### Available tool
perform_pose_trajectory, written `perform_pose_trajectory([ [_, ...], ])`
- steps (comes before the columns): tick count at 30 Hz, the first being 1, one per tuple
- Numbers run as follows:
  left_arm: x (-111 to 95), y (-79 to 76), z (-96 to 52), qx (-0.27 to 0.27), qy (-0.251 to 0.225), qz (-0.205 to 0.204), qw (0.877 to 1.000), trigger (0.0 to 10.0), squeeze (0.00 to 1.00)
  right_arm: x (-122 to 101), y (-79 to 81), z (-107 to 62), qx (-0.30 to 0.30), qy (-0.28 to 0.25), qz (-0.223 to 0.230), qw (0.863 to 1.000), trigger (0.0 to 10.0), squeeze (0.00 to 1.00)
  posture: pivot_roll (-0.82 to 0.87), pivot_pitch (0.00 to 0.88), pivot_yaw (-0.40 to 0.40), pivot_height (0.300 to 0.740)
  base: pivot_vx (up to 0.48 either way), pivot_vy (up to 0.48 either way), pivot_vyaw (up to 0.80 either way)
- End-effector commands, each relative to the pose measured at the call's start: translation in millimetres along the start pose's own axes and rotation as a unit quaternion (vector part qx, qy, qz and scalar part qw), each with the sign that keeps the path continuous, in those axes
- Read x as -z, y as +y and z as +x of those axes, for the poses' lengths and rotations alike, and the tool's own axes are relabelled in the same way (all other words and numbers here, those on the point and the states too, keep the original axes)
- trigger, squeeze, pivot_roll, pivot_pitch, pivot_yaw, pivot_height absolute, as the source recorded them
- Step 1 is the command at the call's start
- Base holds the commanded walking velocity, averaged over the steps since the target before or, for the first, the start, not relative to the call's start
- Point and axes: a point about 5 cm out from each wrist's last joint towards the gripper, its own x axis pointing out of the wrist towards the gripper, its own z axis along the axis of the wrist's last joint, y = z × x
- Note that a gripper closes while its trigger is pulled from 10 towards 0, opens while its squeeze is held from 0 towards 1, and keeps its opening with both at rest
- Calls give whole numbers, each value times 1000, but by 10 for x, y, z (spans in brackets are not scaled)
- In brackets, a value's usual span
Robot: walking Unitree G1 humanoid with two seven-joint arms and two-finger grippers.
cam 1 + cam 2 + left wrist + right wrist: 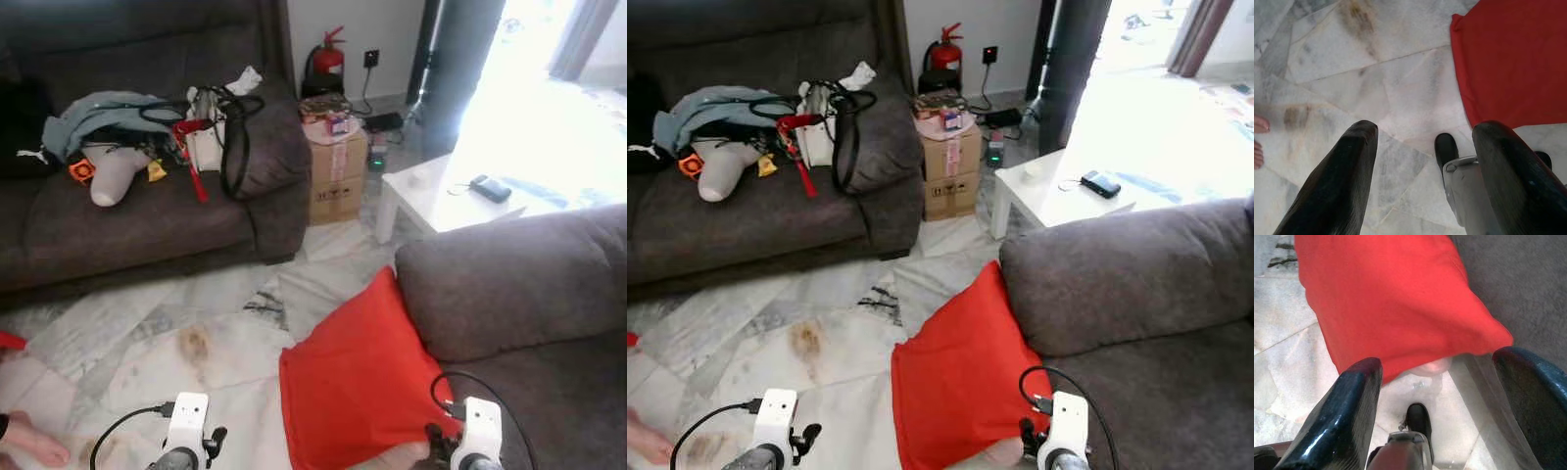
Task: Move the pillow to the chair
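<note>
A red pillow (358,377) stands on a marble floor (147,333), leaning against the front of a grey sofa (519,294) on the right. The left gripper's (188,439) white wrist sits at the near edge, left of the pillow, and the right gripper's (468,441) wrist sits at the near edge by the pillow's right corner. A bare foot (29,441) shows at the near left. Far left, a dark sofa (147,215) carries clothes, a white bag (208,132) and black straps. Right of it stand a cardboard box (336,171) and a red fire extinguisher (328,61). A white table (441,201) holds a dark small object (490,188).
</note>
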Motion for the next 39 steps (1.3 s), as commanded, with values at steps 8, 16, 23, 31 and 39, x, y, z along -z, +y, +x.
perform_pose_trajectory([
  [8,99,16,-27,-2,15,-4,1000,10000,0,46,20,-6,-2,8,9,1000,10000,0,-7,83,57,740,0,0,-297],
  [16,103,8,-29,0,15,-5,1000,10000,0,41,34,-5,-7,6,2,1000,10000,0,-6,85,58,740,212,0,-92],
  [23,109,8,-31,0,16,-4,1000,10000,0,15,60,3,-11,2,3,1000,10000,0,-5,85,58,740,247,0,0],
  [31,106,19,-30,-1,16,-4,1000,10000,0,-15,68,11,-12,-1,2,1000,10000,0,-5,85,59,740,248,0,0],
  [39,75,-5,-19,7,12,-4,1000,10000,0,-39,67,15,-11,-5,4,1000,10000,0,-5,84,60,740,94,0,0],
])
